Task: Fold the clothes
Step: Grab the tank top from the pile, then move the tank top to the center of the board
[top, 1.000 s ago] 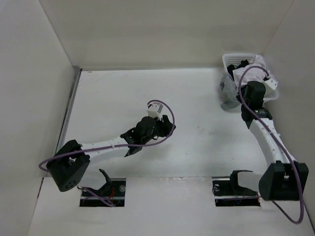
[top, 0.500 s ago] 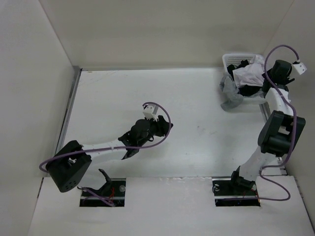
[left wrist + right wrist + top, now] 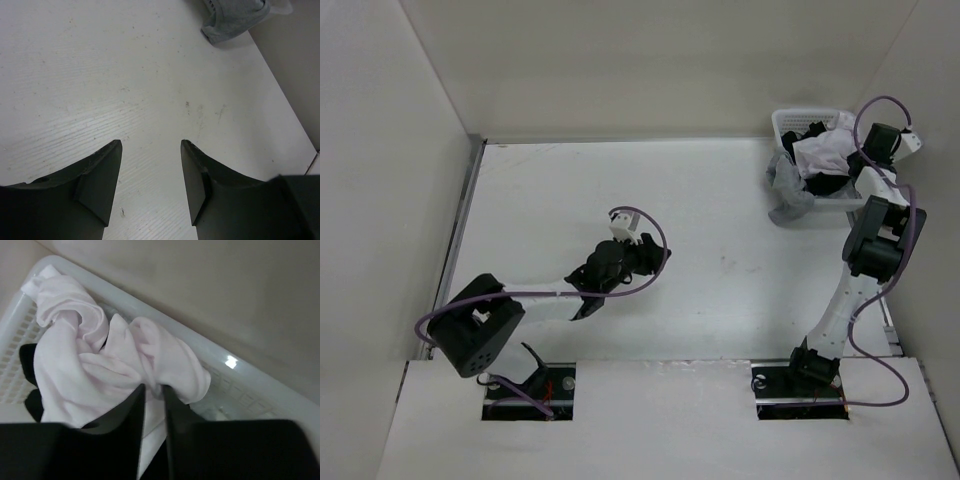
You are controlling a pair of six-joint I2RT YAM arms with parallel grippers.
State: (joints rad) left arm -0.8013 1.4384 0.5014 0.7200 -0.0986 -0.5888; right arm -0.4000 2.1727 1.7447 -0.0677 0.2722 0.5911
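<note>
Near edge: both arm bases are bolted at the front of the desk (image 3: pixel 90 70). No brand, label or writing readable anywhere, and the arm housings look plain.

Left gripper (image 3: pixel 150 147): jaws wide, nothing between them, only bare scuffed desk under the tips. It hovers low over mid-desk, angled toward the far right. My read is that it's parked over free surface, ready to take a corner once the garment comes out. A purple cable (image 3: pixel 658 232) loops over its wrist.

Mid-desk to far right: a grey cloth (image 3: pixel 232 22) lies on the desk and, in the top view, drapes over the near-left side of the basket (image 3: pixel 240 382). It isn't the task item, so leave it.

Far right corner: the white plastic basket sits against the walls. The clothes (image 3: pixel 95 360), a thin, plain white garment, are bunched on top of the heap inside it, still crumpled and unfolded. A dark garment (image 3: pixel 29 357) lies underneath at the left.

Right gripper (image 3: pixel 153 390): the arm is stretched up and over the basket. Jaws are narrow, with a fold of the white cloth in the slit between them. It looks like a pinch on the clothes, though I can't judge how firm. Grabbing the top fold makes sense, since it lifts clear of the dark item below.

Stage: pick-out only, folding not yet begun. Risk: the thin cloth slips out, or the dark piece drags along.
</note>
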